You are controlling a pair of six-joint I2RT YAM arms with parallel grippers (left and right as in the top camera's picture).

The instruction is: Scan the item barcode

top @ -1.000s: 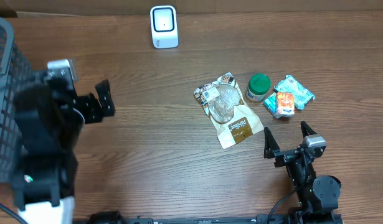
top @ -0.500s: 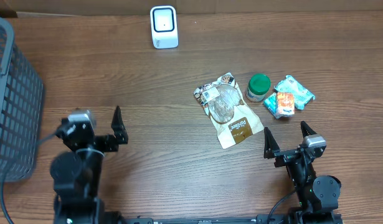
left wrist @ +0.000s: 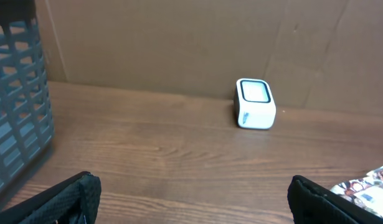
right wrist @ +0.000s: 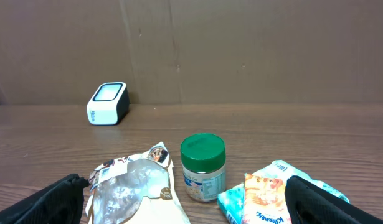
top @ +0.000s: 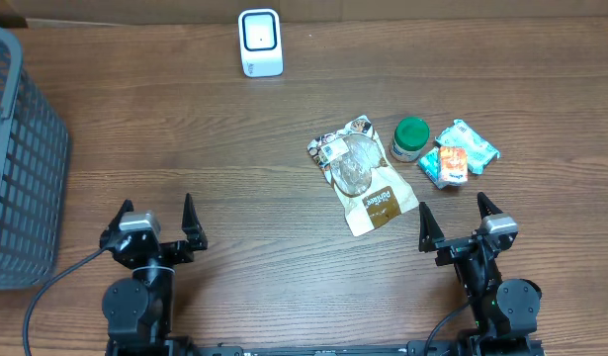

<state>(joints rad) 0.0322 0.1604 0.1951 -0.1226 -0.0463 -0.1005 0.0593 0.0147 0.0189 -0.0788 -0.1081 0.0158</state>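
Several items lie at the right of the table: a brown and white snack pouch [top: 361, 175] [right wrist: 138, 186], a green-lidded jar [top: 410, 138] [right wrist: 203, 167], an orange packet [top: 452, 163] [right wrist: 266, 196] and a teal tissue pack [top: 469, 143]. The white barcode scanner [top: 260, 42] [left wrist: 255, 103] [right wrist: 108, 103] stands at the far edge. My right gripper [top: 454, 220] [right wrist: 188, 199] is open just in front of the items and holds nothing. Near the front left, my left gripper [top: 155, 220] [left wrist: 192, 199] is open over bare wood, facing the scanner.
A grey mesh basket [top: 22, 158] [left wrist: 17, 93] stands at the left edge. A brown cardboard wall [left wrist: 179, 43] closes the far side behind the scanner. Bare wood lies between the two arms.
The left arm has swung down from a raised pose beside the basket and settled low at the near left edge. The right arm and the items have not moved.
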